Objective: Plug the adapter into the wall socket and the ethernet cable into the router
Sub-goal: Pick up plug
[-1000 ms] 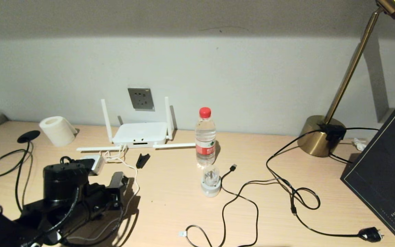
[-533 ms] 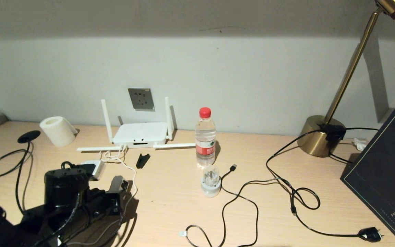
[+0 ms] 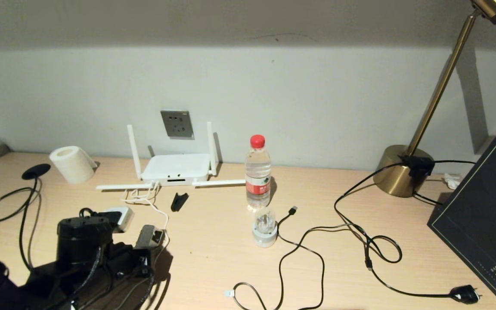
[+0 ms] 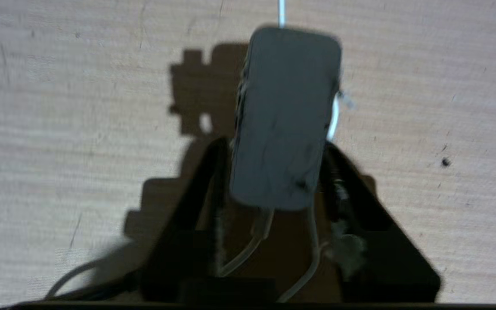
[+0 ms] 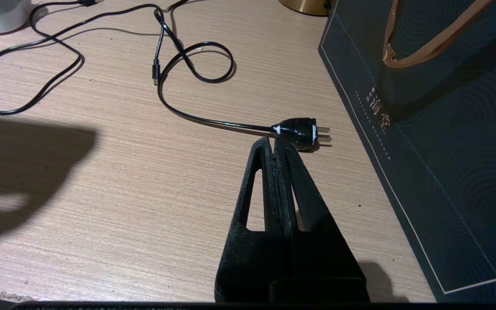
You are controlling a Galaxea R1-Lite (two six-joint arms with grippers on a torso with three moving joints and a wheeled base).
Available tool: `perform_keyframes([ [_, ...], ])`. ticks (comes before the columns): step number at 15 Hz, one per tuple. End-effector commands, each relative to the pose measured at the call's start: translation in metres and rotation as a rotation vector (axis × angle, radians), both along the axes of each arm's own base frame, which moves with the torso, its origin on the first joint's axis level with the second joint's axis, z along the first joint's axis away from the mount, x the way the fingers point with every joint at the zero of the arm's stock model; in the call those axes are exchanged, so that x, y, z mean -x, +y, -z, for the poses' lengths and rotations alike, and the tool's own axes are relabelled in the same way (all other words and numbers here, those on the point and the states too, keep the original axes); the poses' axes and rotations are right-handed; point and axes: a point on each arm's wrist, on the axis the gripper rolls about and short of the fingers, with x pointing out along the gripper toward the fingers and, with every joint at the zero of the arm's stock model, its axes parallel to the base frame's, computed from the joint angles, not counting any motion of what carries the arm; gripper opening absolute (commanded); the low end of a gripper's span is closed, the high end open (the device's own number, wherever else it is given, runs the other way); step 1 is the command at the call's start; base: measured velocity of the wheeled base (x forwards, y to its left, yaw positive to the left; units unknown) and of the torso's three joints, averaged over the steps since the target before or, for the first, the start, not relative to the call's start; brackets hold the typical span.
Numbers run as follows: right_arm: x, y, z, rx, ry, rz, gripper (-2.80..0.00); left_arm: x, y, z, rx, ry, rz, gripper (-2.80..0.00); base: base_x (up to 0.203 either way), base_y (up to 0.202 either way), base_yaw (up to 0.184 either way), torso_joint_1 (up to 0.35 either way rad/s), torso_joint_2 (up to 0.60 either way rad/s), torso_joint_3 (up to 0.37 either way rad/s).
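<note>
The adapter (image 4: 286,116) is being let go at the table (image 3: 213,258) by the opening fingers of the left gripper (image 4: 274,144), while the right gripper (image 5: 274,144) is parked, fingers pressed together.

**Left arm at work, right arm idle**

Your left arm (image 3: 83,241) reaches in from the near left corner of the worktop (image 3: 213,262), bent low, with its left tool (image 3: 151,235) pointing away from you, nearer than the router (image 3: 175,168) and a little to its left. The adapter (image 4: 284,116) sits at that tool's tip, but the grip can't be made out. Your right tool (image 5: 275,144) hangs low over the worktop, well to the right of the router, with its two fingers (image 5: 293,181) pressed flat together and nothing between them.
</note>
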Motion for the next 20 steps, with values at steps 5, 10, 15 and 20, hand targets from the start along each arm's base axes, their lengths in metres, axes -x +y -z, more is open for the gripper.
perform_keyframes([
  [5,0.0,0.0,0.0,0.0,0.002,-0.001,-2.8,-0.002,0.0,-0.005,0.01,-0.062,0.001,0.0,0.0,0.0,0.0,0.0,0.0,0.0],
  [10,0.0,0.0,0.0,0.0,0.002,-0.001,-2.8,-0.018,0.0,-0.015,-0.024,-0.112,0.039,0.0,0.0,0.0,0.0,0.0,0.0,0.0],
  [15,0.0,0.0,0.0,0.0,0.002,-0.001,-2.8,-0.041,-0.001,-0.052,-0.055,-0.076,0.074,0.0,0.0,0.0,0.0,0.0,0.0,0.0],
  [20,0.0,0.0,0.0,0.0,0.002,-0.001,-2.8,-0.029,0.001,-0.092,-0.102,0.121,0.112,0.0,0.0,0.0,0.0,0.0,0.0,0.0],
])
